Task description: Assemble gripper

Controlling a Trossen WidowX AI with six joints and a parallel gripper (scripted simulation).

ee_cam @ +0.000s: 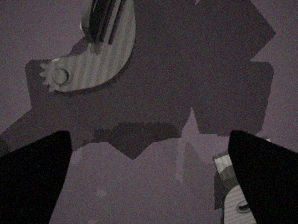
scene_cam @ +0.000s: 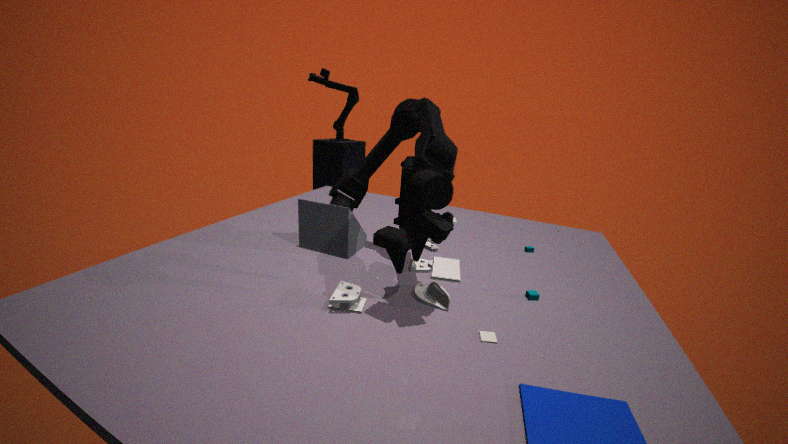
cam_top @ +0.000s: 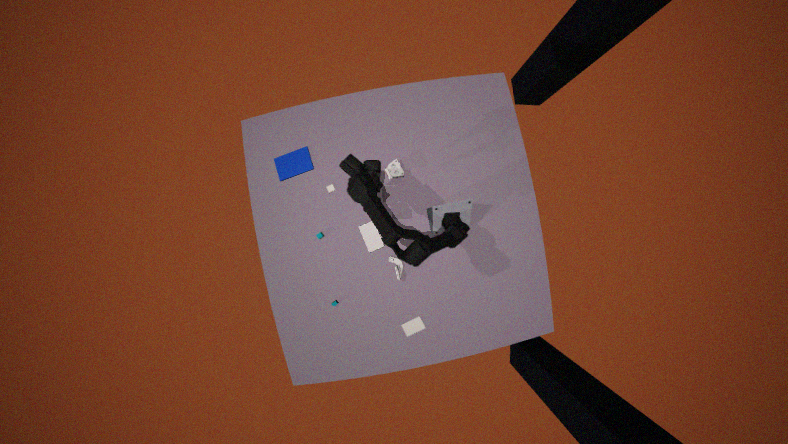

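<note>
My gripper (scene_cam: 408, 265) (ee_cam: 151, 141) is open and points down above the table, with nothing between its fingers. A pale jaw (scene_cam: 427, 293) (ee_cam: 107, 67) with gear teeth at one end lies just beyond the fingertips, at the upper left in the wrist view. A second curved white piece, seemingly the other jaw (cam_top: 398, 268) (scene_cam: 431, 244), lies on the far side of the arm. A white part with two round holes (cam_top: 394, 168) (scene_cam: 346, 292) lies to one side; I cannot tell whether it is the housing plate or the base. Another white part (scene_cam: 422, 265) is half hidden behind the gripper.
A white square plate (cam_top: 371, 237) (scene_cam: 446, 269) lies beside the half-hidden part. A grey wedge-shaped block (cam_top: 438, 215) (scene_cam: 323, 227) stands near the arm's base. A blue panel (cam_top: 293, 163) (scene_cam: 579, 416), a small white square (cam_top: 330, 188) (scene_cam: 488, 336) and two teal blocks (cam_top: 320, 235) (scene_cam: 532, 295) lie farther out.
</note>
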